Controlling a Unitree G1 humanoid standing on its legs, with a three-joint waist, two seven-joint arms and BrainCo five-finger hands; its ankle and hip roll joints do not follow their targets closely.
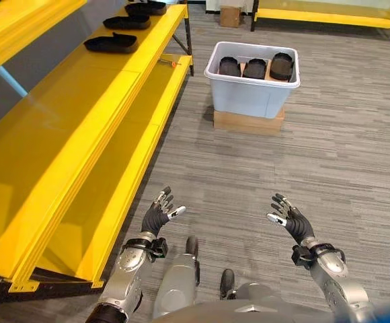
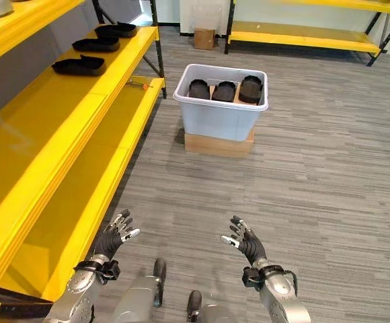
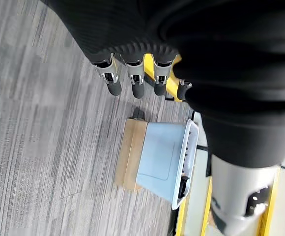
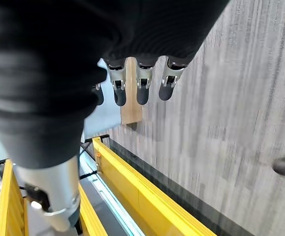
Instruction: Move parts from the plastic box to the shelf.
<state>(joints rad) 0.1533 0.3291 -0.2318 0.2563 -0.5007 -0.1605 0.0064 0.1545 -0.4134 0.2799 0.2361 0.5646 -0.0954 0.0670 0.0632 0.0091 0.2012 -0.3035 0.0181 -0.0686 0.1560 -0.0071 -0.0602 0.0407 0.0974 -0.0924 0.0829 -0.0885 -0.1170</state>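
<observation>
- The left hand (image 1: 158, 217) and the right hand (image 1: 290, 220) hang over bare grey floor (image 1: 329, 155), fingers loose and holding nothing.
- The floor between the hands and the plastic box (image 1: 251, 91) has nothing on it.
- The box sits on a flat cardboard block (image 1: 247, 122). Its top is open, so a hand can come in from above.
- Three black parts (image 1: 255, 68) stand in a row in the box. They reach to the near side.
- The yellow shelf (image 1: 81, 128) runs along the left. Its long front edge is close beside the left hand.
- Black parts (image 1: 111, 44) fill the shelf's far end. The near end is bare.
</observation>
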